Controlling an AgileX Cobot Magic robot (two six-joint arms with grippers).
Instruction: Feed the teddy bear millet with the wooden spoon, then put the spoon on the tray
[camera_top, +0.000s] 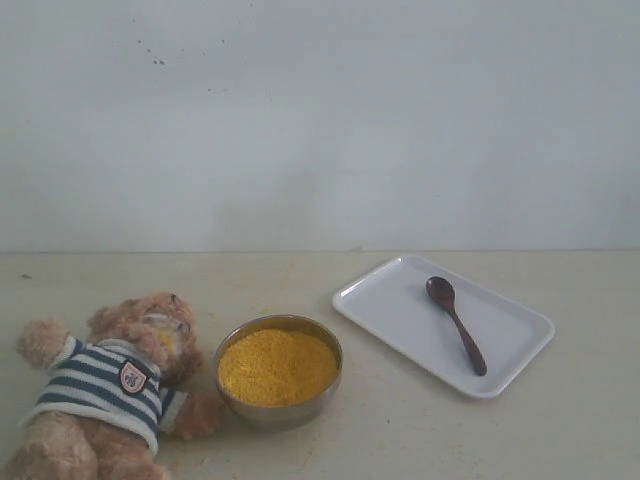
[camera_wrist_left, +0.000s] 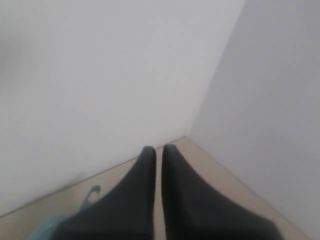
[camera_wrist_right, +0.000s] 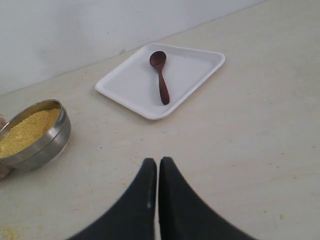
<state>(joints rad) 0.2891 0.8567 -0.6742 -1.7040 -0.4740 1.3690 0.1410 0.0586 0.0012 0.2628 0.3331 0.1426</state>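
The teddy bear (camera_top: 105, 390) lies on its back at the front left, with yellow grains on its snout. Beside it stands the steel bowl (camera_top: 279, 372) holding a mound of millet (camera_top: 276, 366). The wooden spoon (camera_top: 456, 324) lies on the white tray (camera_top: 400, 310) at the right, bowl end toward the wall. Neither gripper shows in the exterior view. My right gripper (camera_wrist_right: 158, 162) is shut and empty above bare table, well short of the tray (camera_wrist_right: 130, 82), spoon (camera_wrist_right: 161, 76) and bowl (camera_wrist_right: 50, 145) with millet (camera_wrist_right: 25, 131). My left gripper (camera_wrist_left: 159, 149) is shut, facing a wall corner.
A pale wall runs along the back of the beige table (camera_top: 560, 440). A few loose yellow grains are scattered on the table (camera_wrist_right: 240, 150) near the bowl. A teal object (camera_wrist_left: 60, 217) shows blurred beside the left fingers (camera_wrist_left: 132, 200).
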